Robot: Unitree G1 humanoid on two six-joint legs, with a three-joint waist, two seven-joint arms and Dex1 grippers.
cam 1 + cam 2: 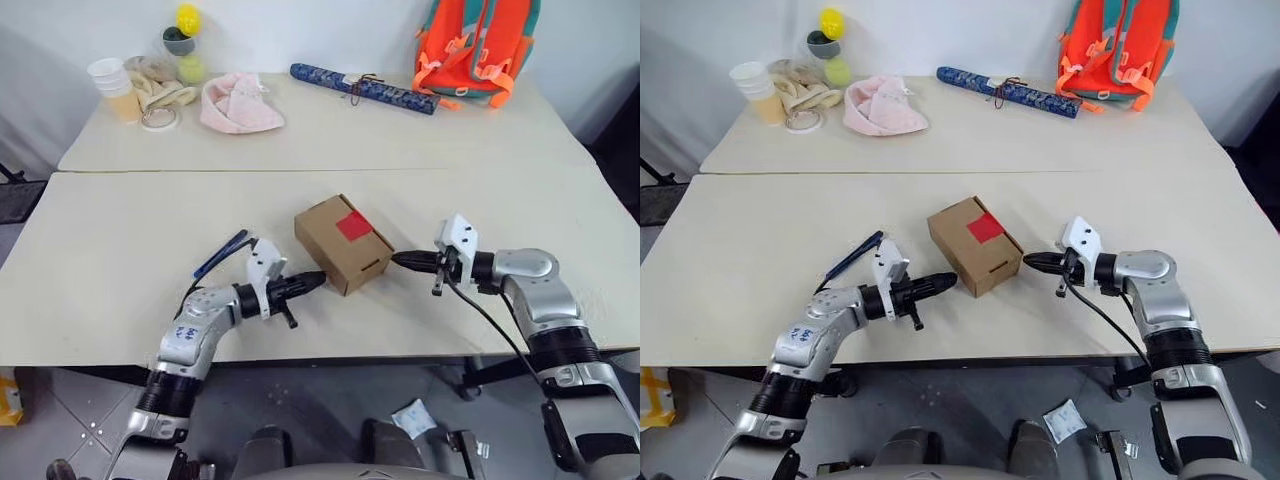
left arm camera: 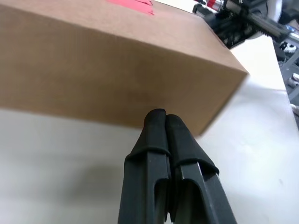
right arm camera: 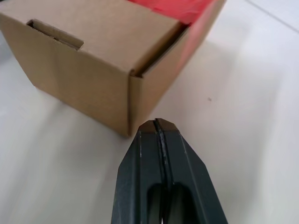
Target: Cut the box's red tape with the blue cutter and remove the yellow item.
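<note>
Nearest the robot, the left claw point(image 1: 312, 281) points level at the box point(image 1: 343, 243) with its two black fingers pressed together on nothing, its tip just beside the long plain side; the right claw point(image 1: 402, 260) is likewise closed and empty, its tip close to the box's end corner. The box sits mid-counter point(image 1: 100, 250) between them, a matte brown cardboard carton with crisp edges, a tuck flap and a slot cut-out on the end facing the right claw. The red tape point(image 1: 353, 225), a smooth bright square, lies unbroken across the top seam, so the carton looks sealed; the yellow item is presumably inside, hidden. The blue cutter point(image 1: 221, 253), slim, dark and pen-shaped, lies on the pale smooth counter just behind the left arm, untouched. By my reading nothing of the task is done: the cutter has yet to be picked up, the tape cut, the flaps opened, the item drawn out. Farther back lie a soft pink cloth point(image 1: 238, 104), a long blue patterned roll point(image 1: 362, 88) tied with cord, stacked balls point(image 1: 184, 42), and an orange backpack point(image 1: 475, 45)
</note>
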